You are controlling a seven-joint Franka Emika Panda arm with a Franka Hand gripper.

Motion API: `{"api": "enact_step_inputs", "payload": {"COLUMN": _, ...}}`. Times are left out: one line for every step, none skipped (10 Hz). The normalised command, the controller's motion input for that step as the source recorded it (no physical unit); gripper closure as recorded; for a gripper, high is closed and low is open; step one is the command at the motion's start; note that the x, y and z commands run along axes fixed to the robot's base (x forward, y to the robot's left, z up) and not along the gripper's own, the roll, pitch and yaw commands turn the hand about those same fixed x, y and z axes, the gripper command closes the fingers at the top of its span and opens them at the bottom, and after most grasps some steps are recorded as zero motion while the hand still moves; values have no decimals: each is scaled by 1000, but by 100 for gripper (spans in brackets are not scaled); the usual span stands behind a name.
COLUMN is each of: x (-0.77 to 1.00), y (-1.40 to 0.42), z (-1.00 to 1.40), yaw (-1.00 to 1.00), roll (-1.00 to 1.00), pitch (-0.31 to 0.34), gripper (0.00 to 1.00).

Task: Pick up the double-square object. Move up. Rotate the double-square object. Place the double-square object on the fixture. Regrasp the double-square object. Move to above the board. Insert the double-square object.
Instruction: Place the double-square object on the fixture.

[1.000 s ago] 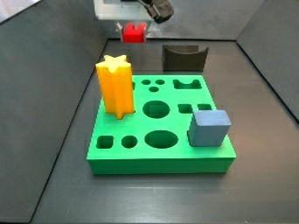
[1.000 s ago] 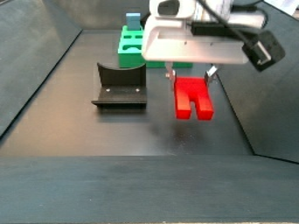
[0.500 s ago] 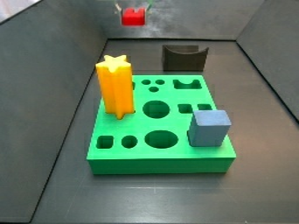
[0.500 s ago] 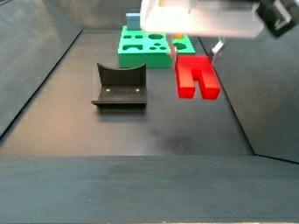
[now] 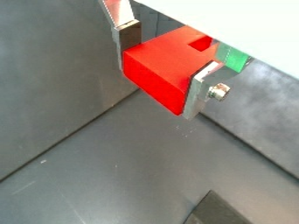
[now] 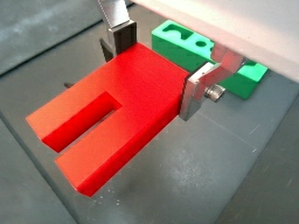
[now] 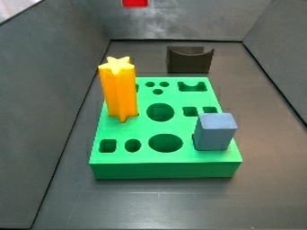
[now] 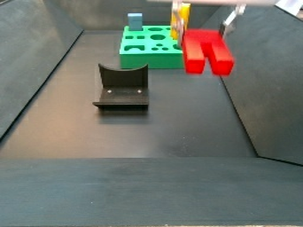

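Observation:
My gripper (image 6: 158,66) is shut on the red double-square object (image 6: 111,118), its silver fingers clamping the block's two sides; it also shows in a wrist view (image 5: 163,66). In a side view the red block (image 8: 205,50) hangs high above the floor, near the green board (image 8: 148,46); the gripper itself is mostly cut off at the frame's upper edge. In a side view only a sliver of the block (image 7: 135,3) shows at the upper edge. The dark fixture (image 8: 120,87) stands on the floor, and behind the board in a side view (image 7: 188,59).
The green board (image 7: 162,126) carries a tall yellow star prism (image 7: 118,87) and a grey-blue cube (image 7: 214,131). Dark walls enclose the floor on both sides. A corner of the dark fixture shows below the gripper.
The gripper has risen with the red block, lifting it well off the floor and mostly out of one side view's upper edge.

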Motion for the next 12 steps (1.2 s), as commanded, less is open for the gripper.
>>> {"api": "enact_step_inputs", "payload": {"x": -3, "y": 7, "z": 172, "yaw": 13, "roll": 92, "pitch": 77, "gripper": 100}}
{"api": "enact_step_inputs", "payload": {"x": 1000, "y": -453, "z": -125, "yaw": 438, "roll": -504, "pitch": -40, "gripper": 100}}
{"api": "enact_step_inputs", "payload": {"x": 1000, "y": -450, "z": -138, "yaw": 425, "roll": -502, "pitch": -34, "gripper": 100}}
{"api": "enact_step_inputs", "payload": {"x": 1000, "y": -351, "z": -132, "yaw": 281, "roll": -417, "pitch": -21, "gripper": 100}}
{"api": "enact_step_inputs", "payload": {"x": 1000, "y": -300, "z": -116, "yaw": 179, "roll": -330, "pitch": -10, "gripper": 100}}
{"api": "enact_step_inputs", "payload": {"x": 1000, "y": -251, "z": -103, "yaw": 85, "roll": -233, "pitch": 5, "gripper": 100}}
{"api": "enact_step_inputs", "payload": {"x": 1000, "y": -224, "z": -98, "yaw": 59, "roll": -199, "pitch": 11, "gripper": 100}}
{"api": "enact_step_inputs", "payload": {"x": 1000, "y": -167, "z": -84, "yaw": 25, "roll": -145, "pitch": 23, "gripper": 100}}
{"api": "enact_step_inputs", "payload": {"x": 1000, "y": -149, "z": -80, "yaw": 18, "roll": -131, "pitch": 29, "gripper": 100}}
{"api": "enact_step_inputs", "payload": {"x": 1000, "y": -111, "z": -67, "yaw": 13, "roll": -113, "pitch": 39, "gripper": 100}}
{"api": "enact_step_inputs", "payload": {"x": 1000, "y": -89, "z": -58, "yaw": 15, "roll": -108, "pitch": 48, "gripper": 100}}
{"api": "enact_step_inputs", "payload": {"x": 919, "y": -49, "z": -41, "yaw": 15, "roll": -97, "pitch": 61, "gripper": 100}}
